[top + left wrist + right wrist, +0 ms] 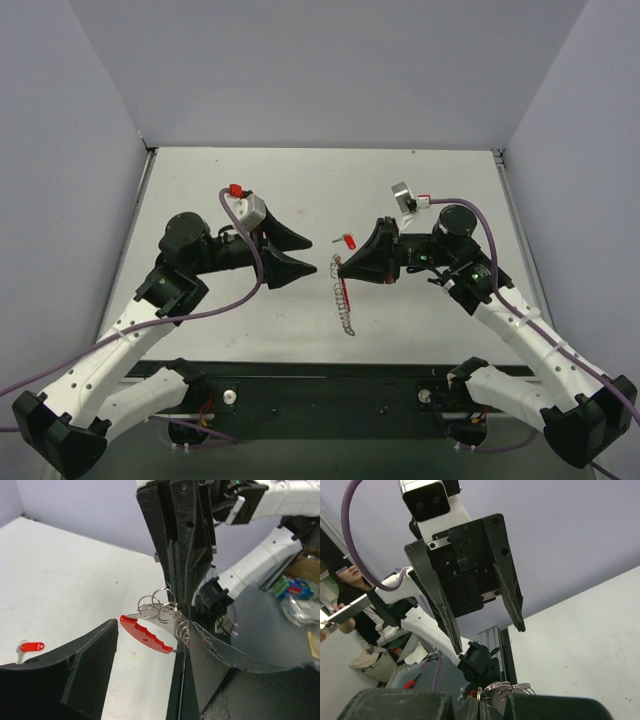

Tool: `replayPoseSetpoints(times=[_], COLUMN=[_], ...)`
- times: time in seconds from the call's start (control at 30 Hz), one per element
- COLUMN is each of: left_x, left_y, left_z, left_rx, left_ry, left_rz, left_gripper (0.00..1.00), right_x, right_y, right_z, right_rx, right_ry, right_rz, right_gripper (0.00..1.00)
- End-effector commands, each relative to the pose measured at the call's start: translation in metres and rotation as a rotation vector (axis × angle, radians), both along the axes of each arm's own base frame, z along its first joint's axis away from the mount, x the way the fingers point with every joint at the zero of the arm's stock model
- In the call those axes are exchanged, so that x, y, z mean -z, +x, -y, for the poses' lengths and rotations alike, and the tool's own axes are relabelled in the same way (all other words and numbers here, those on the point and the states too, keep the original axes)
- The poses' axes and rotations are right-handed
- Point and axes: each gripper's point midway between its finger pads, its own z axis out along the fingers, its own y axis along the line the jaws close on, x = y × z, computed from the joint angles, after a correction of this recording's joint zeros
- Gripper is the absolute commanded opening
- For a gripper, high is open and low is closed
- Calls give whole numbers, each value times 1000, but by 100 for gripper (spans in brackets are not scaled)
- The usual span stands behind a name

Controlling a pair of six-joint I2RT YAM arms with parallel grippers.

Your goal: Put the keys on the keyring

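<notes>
Keyring (343, 298): held at the right gripper's tips near mid-table, with the red arc nearest the tips and the silver loops trailing toward the near edge.
Right gripper (340, 266): clenched on the keyring — loops bunch at its fingertips.
Left gripper (314, 256): jaws spread, grasping nothing; its tips are just beside the ring, apart from it.
Key (349, 241): red head, lying flat on the table (250, 180) just beyond the right gripper, separate from the ring.
Room: narrow gap between the facing grippers — table edges and walls are well apart from both.
</notes>
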Motion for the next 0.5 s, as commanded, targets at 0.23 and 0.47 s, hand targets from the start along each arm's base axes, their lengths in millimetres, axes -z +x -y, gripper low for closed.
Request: replayPoseSetpoints(times=[0.23,0.47], left_x=[4,6], left_y=[-32,-51], left_z=[4,13], left_rx=[255,384], left_ry=[138,154], left_rz=[-32,-71], left_gripper=[67,67], right_x=[-4,-1], right_y=[-25,-32], right_z=[9,1], right_rx=[-182,-226], right_ry=[-118,-128], right_rz=[79,80], right_gripper=[0,0])
